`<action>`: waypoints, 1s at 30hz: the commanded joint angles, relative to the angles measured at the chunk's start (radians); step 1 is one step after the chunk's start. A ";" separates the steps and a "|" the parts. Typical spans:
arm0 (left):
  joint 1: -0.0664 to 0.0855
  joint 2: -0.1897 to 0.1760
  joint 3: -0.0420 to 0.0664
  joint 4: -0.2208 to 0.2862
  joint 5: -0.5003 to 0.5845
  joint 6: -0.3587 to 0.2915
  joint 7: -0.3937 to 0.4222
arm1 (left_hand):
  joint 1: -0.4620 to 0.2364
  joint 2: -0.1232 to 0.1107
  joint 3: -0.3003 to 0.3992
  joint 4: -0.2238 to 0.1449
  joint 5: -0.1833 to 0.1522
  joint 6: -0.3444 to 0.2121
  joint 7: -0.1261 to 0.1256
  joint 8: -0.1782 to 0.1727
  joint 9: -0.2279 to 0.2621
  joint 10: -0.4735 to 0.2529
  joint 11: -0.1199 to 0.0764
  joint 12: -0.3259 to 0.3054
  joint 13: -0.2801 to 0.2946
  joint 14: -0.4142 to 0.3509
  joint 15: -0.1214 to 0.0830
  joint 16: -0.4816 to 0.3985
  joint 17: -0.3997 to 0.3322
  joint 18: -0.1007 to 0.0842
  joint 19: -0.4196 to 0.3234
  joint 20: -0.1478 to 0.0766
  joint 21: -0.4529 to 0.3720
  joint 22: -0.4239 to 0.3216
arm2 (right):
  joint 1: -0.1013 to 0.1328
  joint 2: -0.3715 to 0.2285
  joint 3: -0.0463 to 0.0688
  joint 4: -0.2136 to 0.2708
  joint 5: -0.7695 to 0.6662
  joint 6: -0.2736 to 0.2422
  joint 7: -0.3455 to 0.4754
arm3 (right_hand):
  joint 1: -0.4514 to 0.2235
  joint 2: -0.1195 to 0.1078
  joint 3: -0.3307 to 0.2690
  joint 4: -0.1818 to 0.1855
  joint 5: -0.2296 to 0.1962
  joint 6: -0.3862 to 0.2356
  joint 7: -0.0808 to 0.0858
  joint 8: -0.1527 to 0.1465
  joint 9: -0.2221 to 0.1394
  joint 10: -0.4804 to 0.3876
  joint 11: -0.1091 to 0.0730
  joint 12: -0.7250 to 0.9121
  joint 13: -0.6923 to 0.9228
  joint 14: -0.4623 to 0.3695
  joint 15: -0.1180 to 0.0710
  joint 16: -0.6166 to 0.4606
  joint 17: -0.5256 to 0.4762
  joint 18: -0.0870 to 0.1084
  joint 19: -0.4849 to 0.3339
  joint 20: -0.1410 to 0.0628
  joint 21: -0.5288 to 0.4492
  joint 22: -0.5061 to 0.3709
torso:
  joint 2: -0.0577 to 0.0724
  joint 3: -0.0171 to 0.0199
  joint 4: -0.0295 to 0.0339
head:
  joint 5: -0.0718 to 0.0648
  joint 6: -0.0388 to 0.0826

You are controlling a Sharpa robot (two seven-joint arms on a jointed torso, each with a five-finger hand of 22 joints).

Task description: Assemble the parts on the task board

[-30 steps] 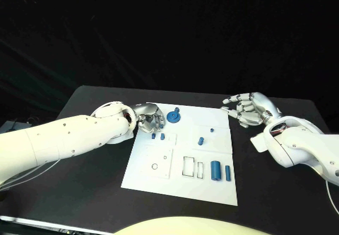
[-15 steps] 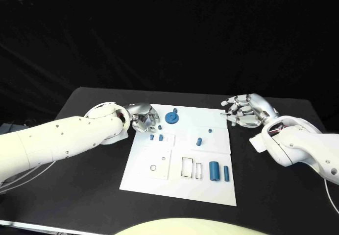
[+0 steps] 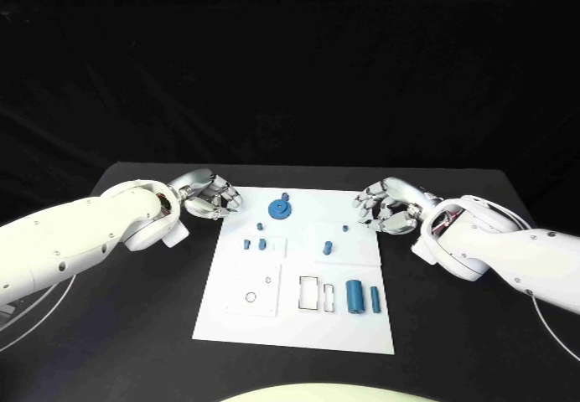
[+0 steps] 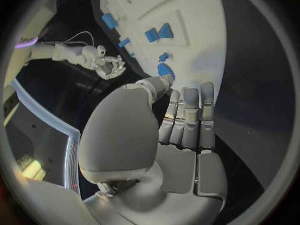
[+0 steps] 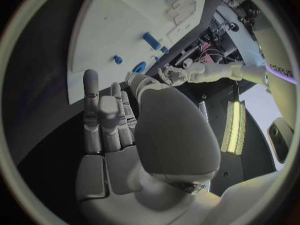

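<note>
The white task board point(image 3: 296, 322) lies mid-table. On it are a blue gear-like part point(image 3: 279, 208), small blue pegs point(image 3: 254, 244) and two blue cylinders point(image 3: 361, 296) near the front right. My left hand point(image 3: 208, 197) hovers just off the board's far left corner, fingers apart, holding nothing; its palm point(image 4: 181, 135) faces the board point(image 4: 156, 0). My right hand point(image 3: 385, 205) hangs at the board's far right edge, also holding nothing. In the right wrist view its fingers point(image 5: 100, 120) stretch toward the board point(image 5: 119, 30) and a blue peg point(image 5: 151, 40).
Black table point(image 3: 145, 335) surrounds the board on all sides. Outlined slots point(image 3: 317, 292) and a small round hole point(image 3: 251, 296) mark the board's front half. A cable point(image 3: 550, 322) runs along the right arm's outer side.
The camera has shifted. My left hand has drawn back from over the board's far left corner to just beside it. My right hand has come in to the board's right edge.
</note>
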 commanded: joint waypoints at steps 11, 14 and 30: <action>0.004 -0.037 0.007 0.074 0.673 0.057 0.237 | 0.002 0.024 -0.006 -0.008 0.005 0.000 0.022 0.000 -0.001 -0.016 0.005 0.018 -0.002 -0.030 0.005 -0.002 -0.025 0.012 -0.013 0.006 -0.012 -0.002 | -0.010 0.071 -0.006 -0.017 -0.400 0.073 -0.201 | -0.008 -0.013 0.064 -0.021 -0.038 0.046 -0.003 -0.002 -0.007 0.063 -0.006 -0.070 -0.078 0.095 -0.009 0.164 0.192 -0.013 0.119 -0.008 0.233 0.146 | 0.002 -0.0016 0.0042 | -0.021 0.007; 0.004 -0.040 0.007 0.087 0.693 0.053 0.248 | -0.001 0.024 -0.007 -0.007 0.004 0.001 0.022 0.001 -0.001 -0.014 0.005 0.021 -0.002 -0.028 0.005 -0.001 -0.027 0.012 -0.012 0.006 -0.012 -0.002 | -0.012 0.083 -0.006 -0.017 -0.417 0.075 -0.214 | -0.013 -0.016 0.070 -0.022 -0.039 0.050 -0.003 -0.003 -0.008 0.071 -0.007 -0.077 -0.085 0.099 -0.009 0.176 0.207 -0.016 0.128 -0.008 0.255 0.160 | 0.002 -0.0002 0.0019 | -0.021 0.005; 0.003 -0.047 0.007 0.116 0.713 0.046 0.260 | -0.001 0.025 -0.008 -0.008 0.005 0.002 0.022 0.002 -0.001 -0.014 0.004 0.023 -0.002 -0.027 0.005 -0.001 -0.029 0.012 -0.011 0.005 -0.013 -0.003 | -0.027 0.138 -0.015 -0.029 -0.458 0.139 -0.245 | -0.033 -0.013 0.101 -0.030 -0.041 0.078 -0.012 0.003 -0.003 0.117 -0.015 -0.101 -0.108 0.121 -0.013 0.245 0.286 -0.041 0.190 -0.011 0.413 0.258 | 0.002 0.0001 0.0018 | -0.028 0.002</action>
